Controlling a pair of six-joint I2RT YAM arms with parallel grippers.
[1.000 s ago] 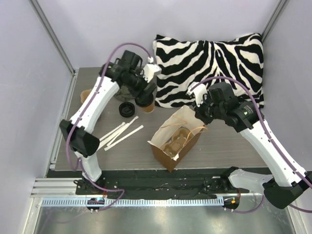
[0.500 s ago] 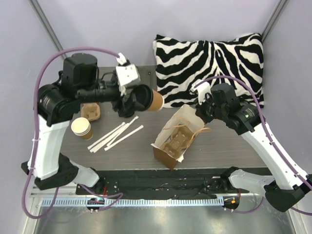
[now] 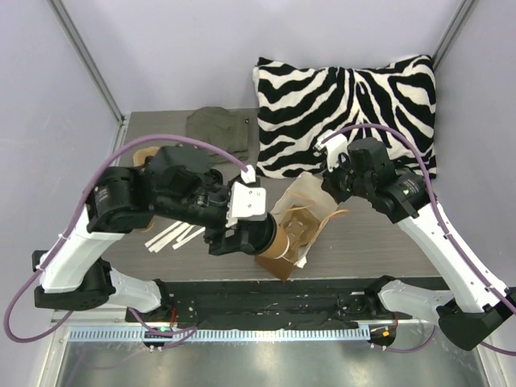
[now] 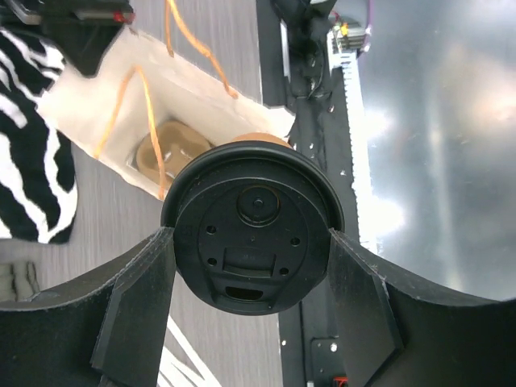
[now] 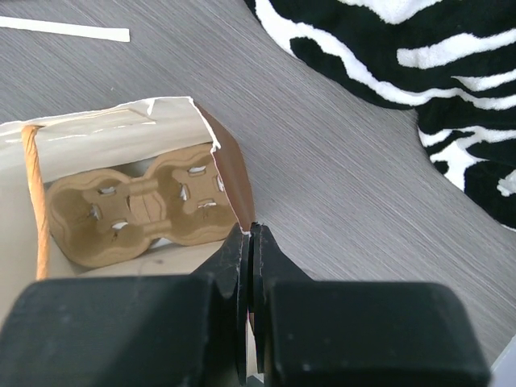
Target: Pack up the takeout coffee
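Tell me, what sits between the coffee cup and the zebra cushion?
The open paper bag, a pulp carrier inside it, as the top view shows.

Pale lilac walls [image 3: 242, 40] enclose a grey wood-grain table [image 3: 157, 129] with a zebra-striped pillow [image 3: 347, 105] at the back.

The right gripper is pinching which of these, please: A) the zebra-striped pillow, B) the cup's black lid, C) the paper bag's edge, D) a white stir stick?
C: in the right wrist view the right gripper, shut, clamps the edge of the brown paper bag, with the cup carrier lying inside.
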